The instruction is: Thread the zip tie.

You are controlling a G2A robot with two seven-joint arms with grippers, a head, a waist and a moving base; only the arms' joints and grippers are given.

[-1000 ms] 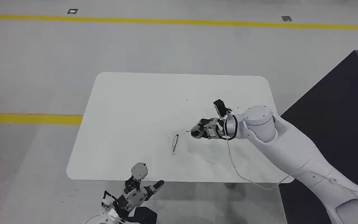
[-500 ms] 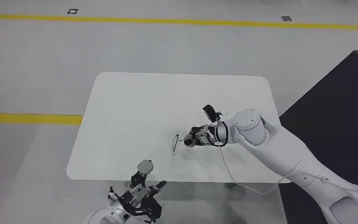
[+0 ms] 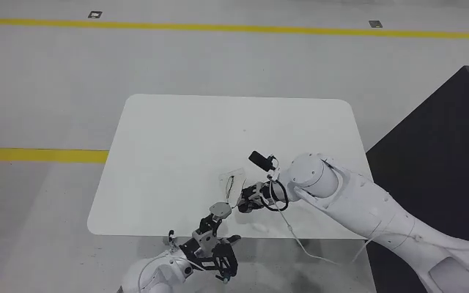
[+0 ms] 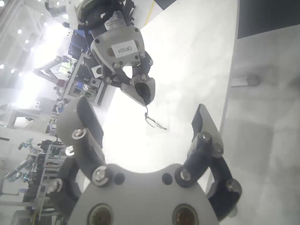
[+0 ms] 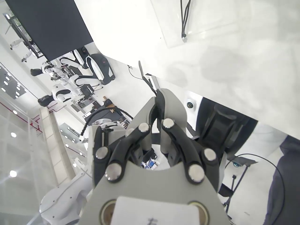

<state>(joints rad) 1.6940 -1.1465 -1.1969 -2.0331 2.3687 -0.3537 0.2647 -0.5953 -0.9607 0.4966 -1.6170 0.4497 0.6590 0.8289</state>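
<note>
A black zip tie point(image 3: 231, 184) lies folded in two strands on a clear sheet point(image 3: 223, 176) near the table's front; its head point(image 5: 184, 39) points toward the front edge. My right gripper point(image 3: 245, 206) hovers just beside it, toward the front edge, and is shut on a thin black strip point(image 5: 143, 71) that sticks out past its fingertips. In the left wrist view that gripper point(image 4: 145, 101) hangs right above the zip tie point(image 4: 152, 122). My left gripper point(image 4: 143, 122) is open and holds nothing, at the table's front edge point(image 3: 222, 222), facing the right gripper.
The white table point(image 3: 183, 139) is bare apart from the clear sheet point(image 5: 164, 12). A white cable point(image 3: 300, 238) trails from the right arm over the front edge. A dark panel point(image 3: 440, 132) stands to the right of the table.
My right gripper has swung left and toward the front edge, ending beside the zip tie. My left gripper has moved right along the front edge and up toward the right gripper.
</note>
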